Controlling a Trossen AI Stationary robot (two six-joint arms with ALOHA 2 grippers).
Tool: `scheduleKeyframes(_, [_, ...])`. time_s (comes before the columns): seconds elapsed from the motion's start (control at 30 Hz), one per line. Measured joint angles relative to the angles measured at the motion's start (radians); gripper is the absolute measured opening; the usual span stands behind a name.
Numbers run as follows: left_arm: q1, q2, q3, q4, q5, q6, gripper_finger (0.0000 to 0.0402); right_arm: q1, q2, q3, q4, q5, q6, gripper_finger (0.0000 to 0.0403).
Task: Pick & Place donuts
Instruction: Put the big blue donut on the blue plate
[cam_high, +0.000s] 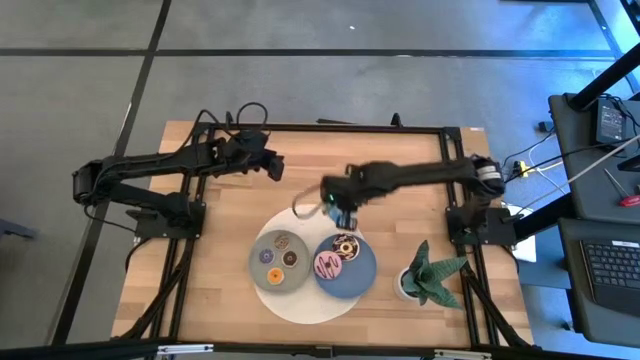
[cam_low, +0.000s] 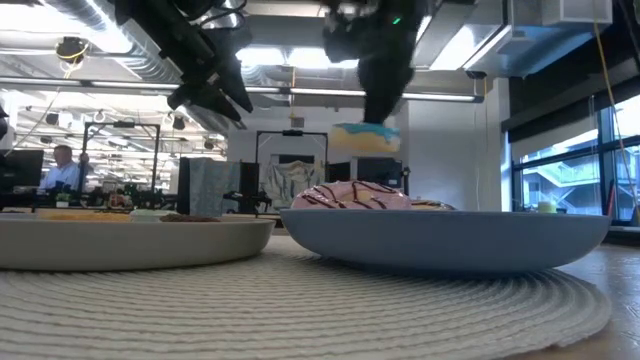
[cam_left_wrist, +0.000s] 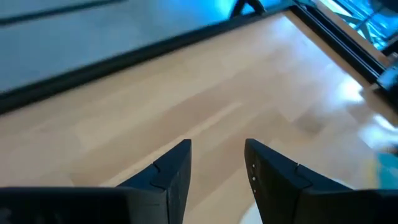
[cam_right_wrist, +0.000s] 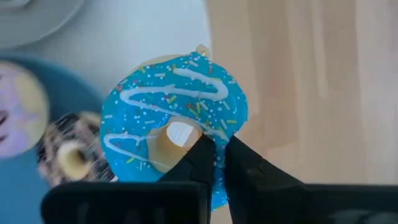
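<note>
Table (cam_high: 220, 290): light wood planks, smooth with a satin sheen. Round mat (cam_low: 300, 300): pale woven cord, ribbed and rough. Blue plate (cam_low: 450, 238) and grey plate (cam_low: 130, 243): smooth, matt. Blue donut (cam_right_wrist: 177, 109): glossy icing with white drizzle and coloured sprinkles. Right gripper (cam_right_wrist: 217, 163) fingers: matt black plastic.

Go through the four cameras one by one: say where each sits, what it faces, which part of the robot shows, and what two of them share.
High view: above the table, looking straight down; both arms show, right gripper just behind the blue plate.
Low view: at tabletop height, looking level across the plates; arms descend from above, blue-iced donut hanging aloft.
Left wrist view: on the left arm, facing bare tabletop past the open left gripper.
Right wrist view: on the right arm, looking down its fingers pinching the blue-iced donut.
Shared: low and right wrist views both show the pink-iced donut.
</note>
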Motion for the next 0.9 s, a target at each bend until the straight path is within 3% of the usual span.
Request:
scheduleKeyframes(0.13, [0.0,0.0,0.0,0.014,-0.051,0.015,0.0145,0.113,-0.047,-0.073,0.011,0.058,0.093,0.0027])
scheduleKeyframes(0.47, [-0.007,0.0,0.0,0.012,-0.049,0.016,0.0145,0.337,-0.05,-0.11,0.072,0.129,0.328,0.0028])
scheduleKeyframes(0.9, [-0.007,0.0,0.0,-0.016,-0.014,0.017,0.0144,0.483,0.051,-0.11,0.17,0.155,0.619,0.0024])
